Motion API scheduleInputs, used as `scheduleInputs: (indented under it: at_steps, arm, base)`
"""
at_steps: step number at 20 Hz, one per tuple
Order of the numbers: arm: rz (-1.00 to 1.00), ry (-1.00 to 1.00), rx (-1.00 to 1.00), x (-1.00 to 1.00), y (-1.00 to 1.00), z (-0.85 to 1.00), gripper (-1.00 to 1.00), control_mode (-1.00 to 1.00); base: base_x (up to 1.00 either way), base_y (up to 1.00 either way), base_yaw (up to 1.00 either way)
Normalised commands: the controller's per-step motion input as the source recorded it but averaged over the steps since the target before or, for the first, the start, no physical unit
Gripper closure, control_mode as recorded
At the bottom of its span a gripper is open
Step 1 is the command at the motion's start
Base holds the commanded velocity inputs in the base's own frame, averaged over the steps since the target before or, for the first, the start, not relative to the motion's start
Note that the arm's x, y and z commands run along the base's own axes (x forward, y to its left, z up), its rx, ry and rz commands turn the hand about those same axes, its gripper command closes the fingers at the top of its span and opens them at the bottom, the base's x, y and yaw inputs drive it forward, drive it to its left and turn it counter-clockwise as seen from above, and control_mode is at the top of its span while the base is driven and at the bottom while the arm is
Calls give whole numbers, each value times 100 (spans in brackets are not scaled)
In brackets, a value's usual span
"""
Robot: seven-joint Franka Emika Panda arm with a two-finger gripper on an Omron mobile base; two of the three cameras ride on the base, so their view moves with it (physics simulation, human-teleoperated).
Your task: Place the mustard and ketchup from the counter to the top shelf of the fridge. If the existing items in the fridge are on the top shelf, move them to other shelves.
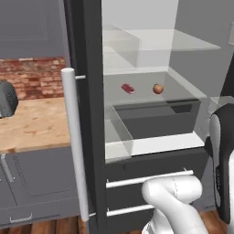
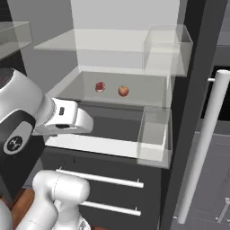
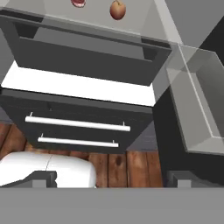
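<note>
The meat (image 1: 128, 88) and the apple (image 1: 158, 88) lie side by side, a little apart, on a glass shelf (image 1: 183, 89) in the middle of the open fridge (image 1: 91, 114), with another glass shelf (image 1: 192, 43) above them that looks bare; whether the one they sit on counts as the top shelf is hard to judge from here. Below them are a dark drawer and a white ledge, then two silver-handled drawers near the wooden floor. The mustard and ketchup are not on the visible stretch of the tan surface (image 1: 36, 123) to the left of the fridge's long silver door handle (image 1: 73, 141). The hand (image 3: 113, 179) hangs low in front of the fridge, fingers spread wide and empty, looking down at the drawers with the apple at the top edge of its view. It is probably placed here to survey the shelves before reaching for either item.
</note>
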Motion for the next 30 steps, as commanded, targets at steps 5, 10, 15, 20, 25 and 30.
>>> scheduleInputs:
  at_steps: [5,10,15,20,25,30]
  arm:
    - [0,0,0,0,0,0,-100,100]
    - [0,0,0,0,0,0,-100,100]
    - [0,0,0,0,0,0,-100,100]
    - [0,0,0,0,0,0,-100,100]
    - [0,0,0,0,0,0,-100,100]
    - [0,0,0,0,0,0,-100,100]
  base:
    - [-100,0,7]
    - [-100,50,13]
    - [-100,98,12]
    - [-59,100,16]
    - [22,100,11]
    - [49,100,9]
